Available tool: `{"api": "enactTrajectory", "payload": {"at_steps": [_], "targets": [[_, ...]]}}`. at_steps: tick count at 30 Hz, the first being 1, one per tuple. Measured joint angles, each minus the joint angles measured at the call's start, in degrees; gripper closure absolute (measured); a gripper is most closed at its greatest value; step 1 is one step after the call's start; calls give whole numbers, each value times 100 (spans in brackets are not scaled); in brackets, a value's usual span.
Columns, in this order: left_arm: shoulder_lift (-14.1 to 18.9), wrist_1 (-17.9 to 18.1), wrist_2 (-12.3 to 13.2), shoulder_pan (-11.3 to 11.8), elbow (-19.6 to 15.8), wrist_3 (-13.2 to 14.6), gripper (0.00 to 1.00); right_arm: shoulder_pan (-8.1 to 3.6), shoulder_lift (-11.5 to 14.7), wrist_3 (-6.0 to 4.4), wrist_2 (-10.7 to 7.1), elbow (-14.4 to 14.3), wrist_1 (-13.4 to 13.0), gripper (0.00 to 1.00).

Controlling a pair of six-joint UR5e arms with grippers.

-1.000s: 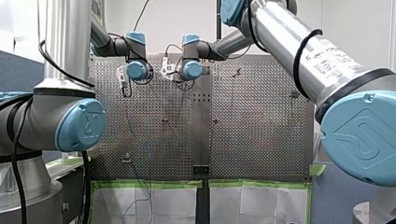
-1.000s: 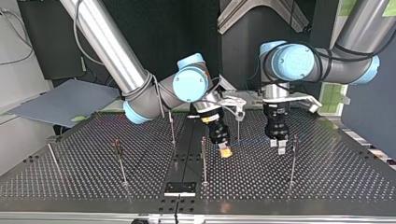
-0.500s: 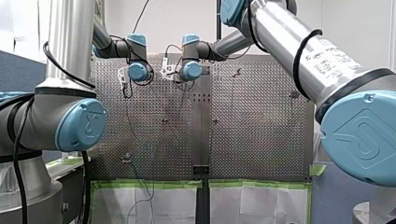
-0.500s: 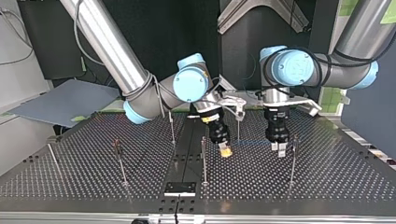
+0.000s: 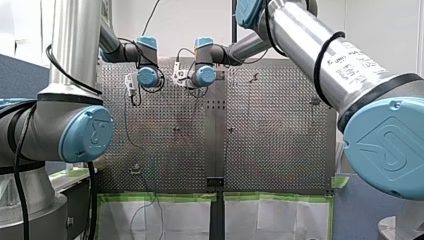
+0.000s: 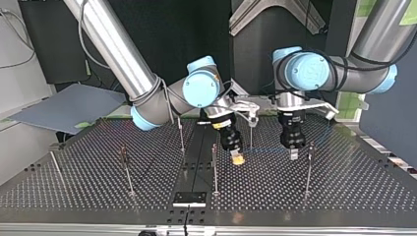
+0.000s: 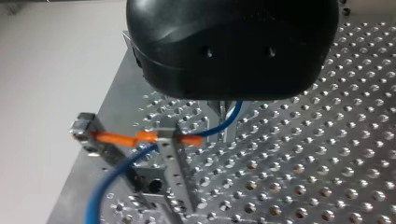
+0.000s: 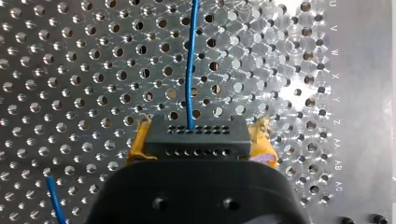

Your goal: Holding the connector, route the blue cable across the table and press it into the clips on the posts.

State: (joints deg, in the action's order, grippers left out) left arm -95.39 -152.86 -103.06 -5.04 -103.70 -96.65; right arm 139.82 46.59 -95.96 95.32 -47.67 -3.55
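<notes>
Silver perforated table (image 6: 344, 187), studded with thin upright posts, fills the workspace, and both arms reach down onto it. My right gripper (image 8: 200, 140) is clamped on the black rectangular connector (image 8: 196, 133) with rows of small holes, its yellow pads (image 8: 137, 144) pressed against the block's two ends. In the top view it hangs just above the plate near the middle. The thin blue cable (image 8: 188, 70) leaves the connector's face and runs ahead over the holes. In the top view the blue cable (image 6: 265, 149) shows as a faint line stretched from there to my left gripper (image 6: 293, 153), whose metal fingers stand closed together with the cable passing up between them. Just beside that gripper stands a slotted metal post (image 7: 173, 163) carrying an orange plastic clip (image 7: 145, 137). The cable crosses right at the clip, then loops away toward the table's edge; whether it sits inside the clip I cannot tell. I judge the step in hand to be seating the cable in this clip. The next move calls for a short, firm push toward the clip by my left gripper, with my right holding the connector so the span is taut
</notes>
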Motion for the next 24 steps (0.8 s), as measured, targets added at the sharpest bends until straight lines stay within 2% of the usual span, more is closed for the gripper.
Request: {"api": "enactTrajectory", "payload": {"at_steps": [7,19,24], "targets": [[0,-137,-145,-21,-169,37,100,4,-1,-2,91,-143,42,100],[-12,121,-113,-55,-765,50,100,-5,3,9,206,-618,157,100],[-139,126,-86,-120,-1003,81,100,-4,3,13,214,-732,175,100]]}}
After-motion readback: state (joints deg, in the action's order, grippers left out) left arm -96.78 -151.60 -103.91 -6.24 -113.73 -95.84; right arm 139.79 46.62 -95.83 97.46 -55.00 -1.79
